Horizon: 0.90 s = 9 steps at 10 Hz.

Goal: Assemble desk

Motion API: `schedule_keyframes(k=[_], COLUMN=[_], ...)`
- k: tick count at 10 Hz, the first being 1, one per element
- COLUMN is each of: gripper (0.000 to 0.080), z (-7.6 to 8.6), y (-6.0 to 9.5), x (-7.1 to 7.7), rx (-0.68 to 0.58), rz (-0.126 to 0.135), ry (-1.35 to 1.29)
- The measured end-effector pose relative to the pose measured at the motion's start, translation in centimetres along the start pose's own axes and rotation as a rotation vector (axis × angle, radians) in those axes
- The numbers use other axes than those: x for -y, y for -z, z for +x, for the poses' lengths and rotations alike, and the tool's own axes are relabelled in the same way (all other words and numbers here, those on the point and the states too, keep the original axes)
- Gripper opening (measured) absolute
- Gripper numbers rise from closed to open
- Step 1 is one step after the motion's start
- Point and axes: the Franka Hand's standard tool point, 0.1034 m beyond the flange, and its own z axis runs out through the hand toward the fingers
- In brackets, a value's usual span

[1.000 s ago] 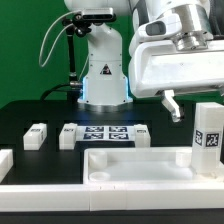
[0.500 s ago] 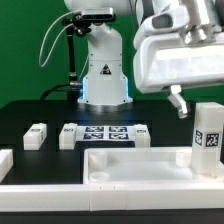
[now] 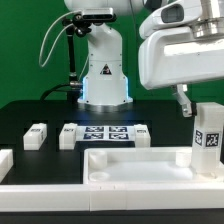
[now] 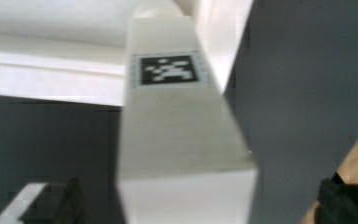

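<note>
The desk slab (image 3: 135, 165), white with a recessed middle and raised rim, lies at the front of the table. A tall white leg post (image 3: 208, 136) with a tag stands upright at the exterior view's right, on the slab's corner. My gripper (image 3: 185, 106) hangs at that post's top, holding nothing. In the wrist view the same post (image 4: 179, 130) fills the middle, close up, with its tag facing the camera. The jaws stand wide apart, either side of it. A smaller leg post (image 3: 36, 135) lies at the left.
The marker board (image 3: 101, 133) lies flat mid-table, with small white blocks at its ends. Another white part (image 3: 5, 161) sits at the far left edge. A low white border rail (image 3: 110, 198) runs along the front. The robot base (image 3: 103, 70) stands behind.
My gripper has moved toward the exterior view's right and slightly up, closer to the upright leg post. Nothing else has moved.
</note>
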Motion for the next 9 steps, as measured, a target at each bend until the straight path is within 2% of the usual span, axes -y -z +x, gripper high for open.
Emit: schedule_keyframes(k=[1,2,3,5,6,7,8,9], gripper=[0.0649,0.0649,0.0649,0.0649,0.0548,0.0548,0.0347,0.0306], z=[-1.11,-1.19,-2.01,-1.64,-1.68,-1.68,-1.69,-1.74], y=[-0.32,-0.51,-0.75,-0.75,-0.79,-0.79,-0.80,-0.82], x=[-0.18,-0.21,0.10,0.67,0.64,0.67,0.73,0.19], rx=[0.099,0.133,0.216,0.237,0.238,0.238,0.240,0.240], rz=[0.009,0.013,0.023,0.022,0.022,0.022,0.012,-0.004], ry=[-0.015,-0.022,-0.044,-0.101,-0.102,-0.108,-0.206,-0.287])
